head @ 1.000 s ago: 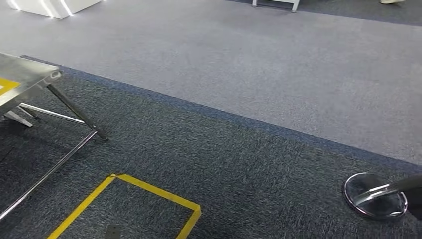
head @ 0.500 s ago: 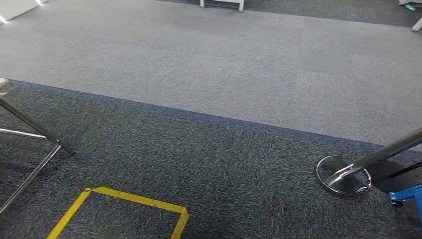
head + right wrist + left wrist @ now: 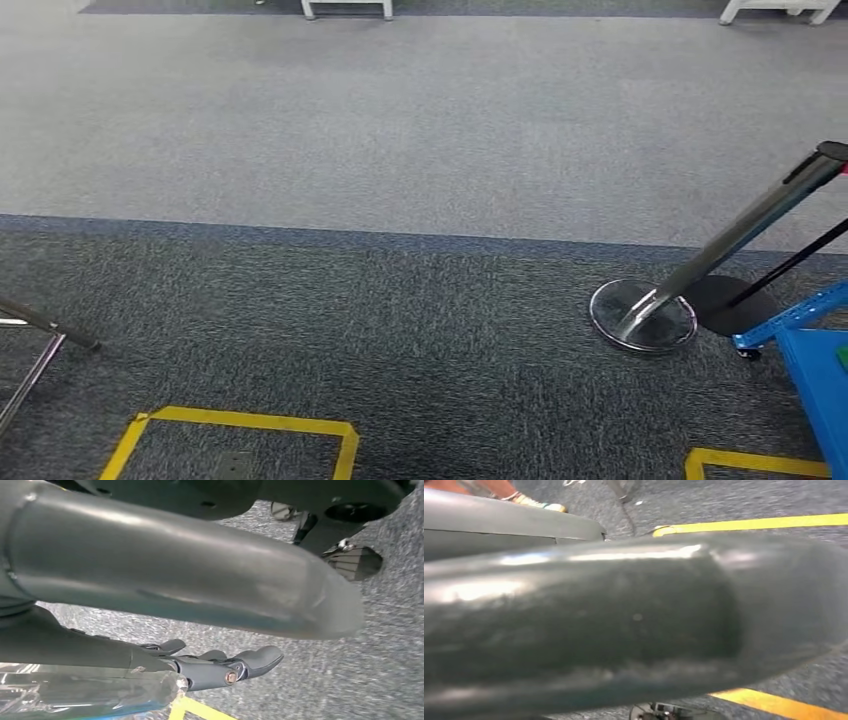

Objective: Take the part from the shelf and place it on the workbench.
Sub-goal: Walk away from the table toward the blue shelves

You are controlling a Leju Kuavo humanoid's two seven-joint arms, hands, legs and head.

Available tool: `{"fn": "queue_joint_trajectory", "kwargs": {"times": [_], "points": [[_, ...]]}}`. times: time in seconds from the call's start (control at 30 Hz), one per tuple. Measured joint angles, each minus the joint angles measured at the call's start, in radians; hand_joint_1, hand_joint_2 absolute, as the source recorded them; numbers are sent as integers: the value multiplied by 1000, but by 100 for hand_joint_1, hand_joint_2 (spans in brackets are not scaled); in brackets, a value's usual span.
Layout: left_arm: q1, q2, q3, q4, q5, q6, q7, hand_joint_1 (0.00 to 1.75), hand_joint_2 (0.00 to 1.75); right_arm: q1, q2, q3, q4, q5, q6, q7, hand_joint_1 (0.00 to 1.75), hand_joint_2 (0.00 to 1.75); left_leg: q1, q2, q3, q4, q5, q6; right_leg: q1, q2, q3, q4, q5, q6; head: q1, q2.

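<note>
At the right edge of the floor (image 3: 420, 130), the corner of a blue shelf (image 3: 815, 375) stands just beyond a tilted stanchion (image 3: 643, 318). Where the part lies cannot be told; it is judged to sit on that shelf, so the shelf's direction stands in for the part's.

Right hand (image 3: 220, 667): hanging above the carpet, fingers (image 3: 260, 657) stretched out and apart, nothing between them, released. A clear-wrapped length lies along the wrist behind it; what it is cannot be told.

Left hand (image 3: 574, 620): a blurred grey bulk close to the lens; whether released or clenched cannot be told.

Governing relation: the shelf lies to the robot's right and well apart from both hands, so the right hand is the nearer. A steel leg (image 3: 40, 325) at the floor's left edge probably belongs to the workbench, on the opposite side. The part's long axis cannot be judged.
</note>
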Motion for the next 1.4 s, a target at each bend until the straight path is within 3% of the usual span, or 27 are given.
{"fn": "queue_joint_trajectory", "kwargs": {"times": [0.03, 0.1, 0.13, 0.17, 0.23, 0.27, 0.33, 0.37, 0.43, 0.47, 0.5, 0.57, 0.63, 0.67, 0.7, 0.8, 0.87, 0.93, 1.0, 1.07, 1.1, 1.13, 1.17, 1.23, 1.3, 1.37, 1.4], "points": [[1, 0, 0, 0, -1, 0, 0, 0, 0, -1, 0, 0, 0, 0, 0, 0, 0, 0, 1, -26, -27, 59, -33, -3, -1, 10, -1, -1, 2, -3, -2, 0], [4, 0, 0, 0, -1, 0, 0, 0, 0, -2, 0, 2, 0, 0, 0, 0, 0, 0, 1, -48, -95, 199, -91, -3, -1, 35, -2, -1, 3, -7, -3, 0], [5, 0, 0, 0, -1, 0, 0, 0, 0, -2, 0, 2, 0, 0, 0, 0, 0, 0, 1, -51, -117, 236, -95, -2, -1, 48, -3, -1, 3, -7, -3, 0], [6, 0, 0, 0, -2, 0, 0, 0, 0, -1, 0, 3, 0, 0, 0, -1, 0, 0, 1, -53, -122, 236, -78, -1, -1, 63, -3, -1, 4, -6, -3, 0], [6, 1, 0, 0, -3, 0, 0, 0, 0, 0, 0, 4, 0, -1, -1, -3, 0, 0, 4, -71, -77, 128, -3, 2, -3, 91, -2, 0, 7, -2, -3, 0], [5, 1, 0, 0, -4, 0, 0, 0, 0, -1, 0, 5, 0, -2, -1, -4, 0, 0, 7, -100, -45, 54, 30, 3, -2, 106, -4, 2, 8, 2, -3, 0], [4, 3, 0, 0, -5, 0, 0, 0, 0, -3, 0, 5, 0, -3, -1, -6, 0, 0, 12, -144, -8, -36, 58, 4, -2, 130, -12, 3, 11, 13, -3, 0], [3, 3, 0, 0, -6, 1, -1, 0, 0, -3, 0, 5, 0, -4, -1, -7, 0, 0, 11, -150, -4, -49, 57, 7, -4, 141, -17, 2, 14, 20, -3, 0], [2, 4, 0, 0, -6, 1, -1, 0, 0, 1, 0, 6, 0, -5, -1, -7, 0, 0, 9, -126, -4, -54, 62, 20, -9, 146, -27, -1, 18, 32, -4, 0], [1, 5, 0, 0, -6, 1, -1, 0, 0, 3, 0, 6, 0, -5, -1, -7, 0, 0, 8, -113, -3, -56, 65, 28, -9, 125, -37, 13, 9, 36, -1, 0], [1, 5, 0, 0, -6, 1, -1, 0, 0, 3, 0, 6, 0, -5, -1, -7, 0, 0, 8, -99, -2, -59, 67, 35, -8, 94, -55, 47, -12, 38, 2, 0], [5, 6, 0, 0, -6, 1, -2, 0, 0, -1, 0, 6, 0, -6, -1, -7, 0, 0, 4, -68, -2, -59, 66, 42, -5, 34, -111, 172, -81, 41, 7, 0], [8, 7, 0, 0, -6, 1, -2, 0, 0, -3, 1, 6, 0, -7, -1, -8, 0, 0, 1, -35, -2, -59, 64, 44, -5, 19, -159, 282, -125, 44, 7, 0], [8, 7, 0, 0, -6, 1, -2, 0, 0, -1, 2, 6, 0, -7, -1, -8, 0, 0, 0, -20, -1, -58, 63, 43, -5, 16, -157, 287, -119, 45, 7, 0], [7, 7, 0, 0, -6, 1, -2, 0, 0, 1, 2, 6, 0, -8, -1, -8, 0, 0, 0, -8, 1, -58, 62, 42, -5, 11, -132, 249, -96, 45, 7, 0], [6, 7, 0, 0, -6, 1, -2, 0, 0, 0, 2, 6, 0, -10, -1, -7, 0, 0, -4, 25, 10, -56, 52, 31, 1, -37, -14, 49, -24, 37, 7, 0], [4, 7, 0, 0, -6, 1, -2, 0, 0, -2, 2, 6, 0, -11, -1, -6, 0, 0, -8, 40, 15, -55, 48, 22, 6, -45, 10, 8, -20, 26, 5, 0], [1, 7, 0, 0, -6, 1, -2, 0, 0, 0, 2, 6, 0, -12, -1, -6, 0, 0, -6, 51, 19, -56, 46, 12, 5, -23, 8, 6, -16, 13, 5, 0], [0, 6, 0, 0, -6, 1, -2, 0, 0, 1, 2, 6, 0, -12, -1, -5, 0, 0, -2, 22, 8, -24, 18, 0, 1, -4, 7, 2, -11, 1, 4, 0], [1, 6, 0, 0, -6, 1, -2, 0, 0, -1, 2, 6, 0, -12, -1, -5, 0, 0, 0, -29, -45, 94, -47, -6, -2, 17, 6, 1, -8, -6, 1, 0], [2, 6, 0, 0, -6, 1, -2, 0, 0, -2, 2, 6, 0, -12, -1, -5, 0, 0, 1, -42, -81, 167, -78, -7, -2, 29, 5, 1, -7, -8, 0, 0], [4, 6, 0, 0, -6, 1, -2, 0, 0, -2, 2, 6, 0, -12, -1, -5, 0, 0, 1, -48, -110, 222, -94, -7, -2, 43, 4, 1, -7, -9, 0, 0], [5, 6, 0, 0, -6, 1, -2, 0, 0, -1, 2, 6, 0, -13, -1, -5, 0, 0, 1, -51, -124, 242, -88, -5, -2, 57, 4, 1, -7, -9, 0, 0], [5, 6, 0, 0, -6, 1, -2, 0, 0, 0, 2, 6, 0, -14, -1, -5, 0, 0, 3, -61, -96, 166, -23, -2, -4, 86, 4, 1, -4, -6, 0, 0], [4, 7, 0, 0, -6, 1, -2, 0, 0, -2, 2, 6, 0, -14, -1, -6, 0, 0, 10, -104, -35, 27, 41, -1, -4, 114, 1, 3, -2, 2, 0, 0], [3, 7, 0, 0, -7, 1, -2, 0, 0, -3, 3, 6, 0, -14, -1, -7, 0, 0, 13, -137, -6, -45, 58, 3, -5, 137, -8, 3, 3, 15, 0, 0], [3, 7, 0, 0, -8, 1, -2, 0, 0, -2, 3, 6, 0, -14, -1, -8, 0, 0, 11, -134, -5, -52, 56, 7, -7, 148, -13, 0, 6, 23, 0, 0]]}}
